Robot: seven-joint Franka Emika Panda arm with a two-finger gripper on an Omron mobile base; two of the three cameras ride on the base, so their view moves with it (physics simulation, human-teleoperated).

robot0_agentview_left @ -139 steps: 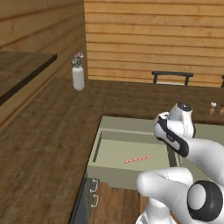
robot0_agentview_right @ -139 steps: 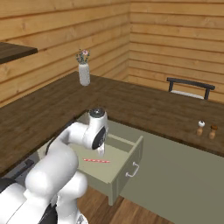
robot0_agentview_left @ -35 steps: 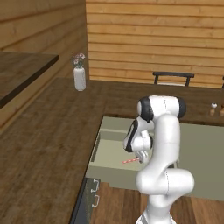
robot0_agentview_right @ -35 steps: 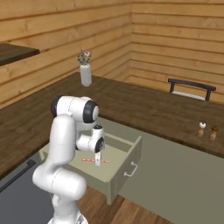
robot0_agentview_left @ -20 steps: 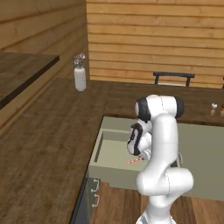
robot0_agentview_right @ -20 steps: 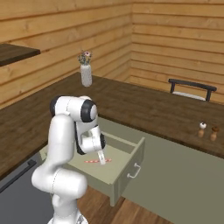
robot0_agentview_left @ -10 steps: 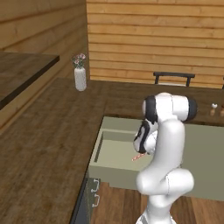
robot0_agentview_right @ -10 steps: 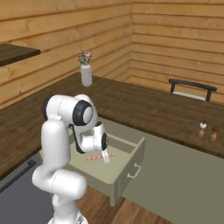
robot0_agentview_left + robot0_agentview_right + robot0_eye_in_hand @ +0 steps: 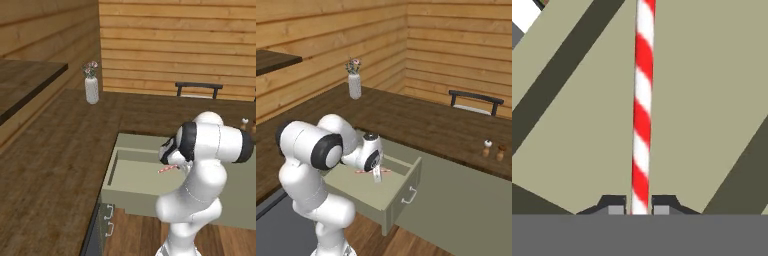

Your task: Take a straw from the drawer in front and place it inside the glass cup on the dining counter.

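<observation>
Straw (image 9: 643, 100) sits pinched between your gripper's (image 9: 639, 206) two dark fingertips (image 9: 614, 205), which are closed tight near its middle; in the hand view its red-and-white stripes run straight up from the tips, over the pale green of the drawer's inside. In the left base view you can see the straw (image 9: 168, 169) sticking out to the left of the hand as a short pinkish stick, tilted a little, above the open drawer (image 9: 131, 175); whether it clears the drawer floor you cannot tell from these views. In the right base view the same straw (image 9: 372, 171) lies nearly level just under the gripper (image 9: 376, 175), inside the drawer's (image 9: 387, 197) outline. Your arm is folded close: the white upper link rises from the base, the forearm bends back over the drawer, and the hand is turned sideways with its fingers low over the drawer opening. Compared with half a second ago, the wrist has rolled and lifted, and the straw was already pinched in the gripper then. Farther out, the dining counter (image 9: 60, 145) wraps around the drawer in dark wood planks, with a white vase of flowers (image 9: 91, 89) well apart at its far corner, two small shakers (image 9: 493, 149) on its right stretch, and a dark chair (image 9: 475, 102) behind it.
</observation>
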